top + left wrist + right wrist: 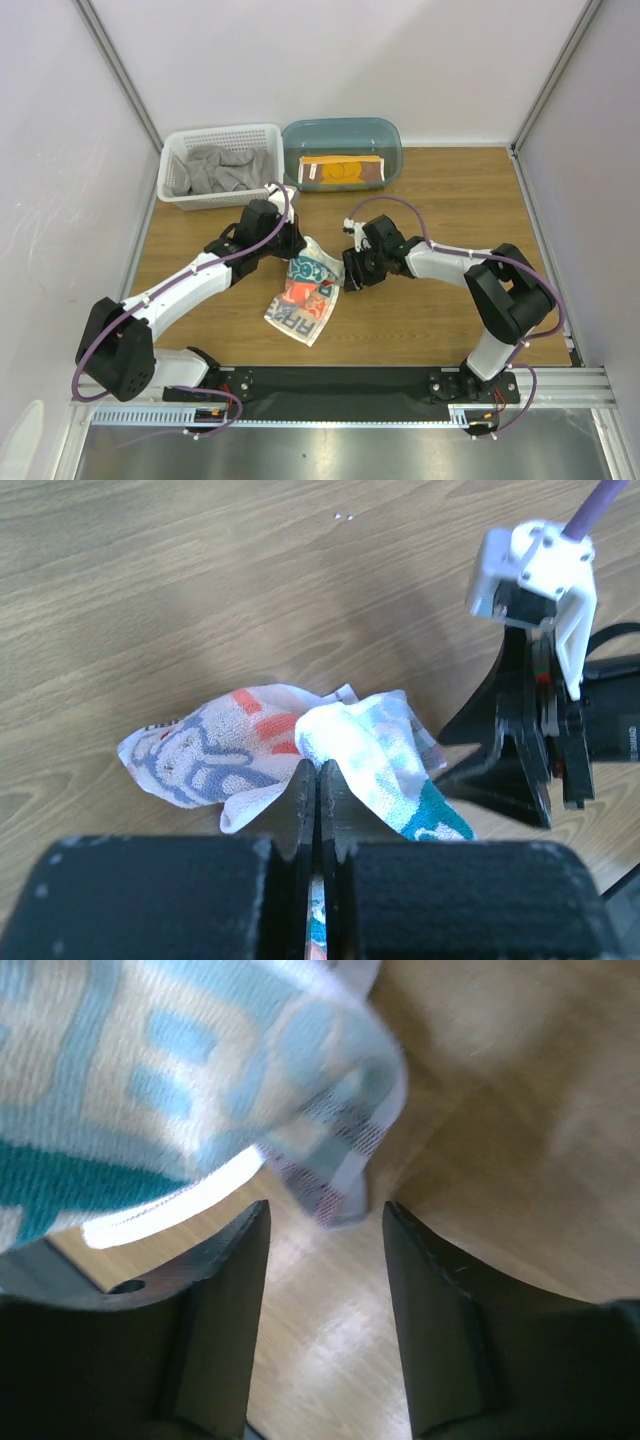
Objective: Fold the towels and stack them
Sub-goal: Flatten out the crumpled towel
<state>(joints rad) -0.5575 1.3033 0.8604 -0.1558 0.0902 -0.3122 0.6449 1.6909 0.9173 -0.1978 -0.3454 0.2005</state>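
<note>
The white towel [305,292] with red, blue and teal letters lies crumpled at the table's middle, one end lifted. My left gripper [298,252] is shut on that raised fold; in the left wrist view the towel [215,748] bunches round the closed left gripper [318,780]. My right gripper [349,276] stands open beside the towel's right edge. In the right wrist view a corner of the towel [338,1182] hangs just ahead of the open right gripper [325,1218], unclamped. The grey towel [215,170] lies in the basket. The brown towel [343,170] lies folded in the tub.
A white lattice basket [222,133] stands at the back left, and a translucent teal tub [340,125] sits beside it. White walls and a metal frame close the table on three sides. Both arms' bases sit at the near edge.
</note>
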